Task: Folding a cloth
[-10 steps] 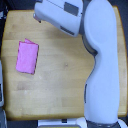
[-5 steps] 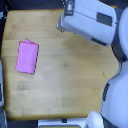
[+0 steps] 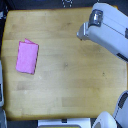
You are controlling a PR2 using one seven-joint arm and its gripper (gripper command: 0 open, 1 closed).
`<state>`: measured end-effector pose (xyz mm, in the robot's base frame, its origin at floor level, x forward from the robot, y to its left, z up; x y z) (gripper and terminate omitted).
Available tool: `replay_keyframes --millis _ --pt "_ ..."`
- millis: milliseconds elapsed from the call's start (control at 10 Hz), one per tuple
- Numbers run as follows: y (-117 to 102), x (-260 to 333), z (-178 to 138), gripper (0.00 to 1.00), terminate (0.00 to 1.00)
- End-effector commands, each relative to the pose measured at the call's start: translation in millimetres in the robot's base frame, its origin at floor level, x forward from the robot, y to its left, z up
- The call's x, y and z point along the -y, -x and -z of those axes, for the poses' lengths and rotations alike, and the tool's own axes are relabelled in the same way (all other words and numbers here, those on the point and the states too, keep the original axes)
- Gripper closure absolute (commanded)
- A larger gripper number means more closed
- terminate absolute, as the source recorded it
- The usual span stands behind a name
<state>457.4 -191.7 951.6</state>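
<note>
The cloth is a small pink-magenta sheet lying flat on the wooden table, near the exterior view's left edge. It forms a neat upright rectangle, and a thin second layer shows along its top edge. The robot's white arm reaches in from the upper right, far from the cloth. Its grey tip, where the gripper sits, is blurred. The fingers cannot be made out and nothing pink is at the tip.
The white base of the robot shows at the lower right corner. A dark border runs along the table's left and top edges. A white object sits at the bottom edge.
The arm has swung from over the table's top middle toward the exterior view's right and pulled back. The cloth has stayed in place.
</note>
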Motion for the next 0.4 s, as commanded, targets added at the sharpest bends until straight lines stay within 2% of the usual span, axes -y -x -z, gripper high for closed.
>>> replay_keyframes --millis 0,200,300 --pt "4 93 9 0.00 0.00" --pt "-7 109 20 0.00 0.00" --pt "-8 117 29 0.00 1.00"
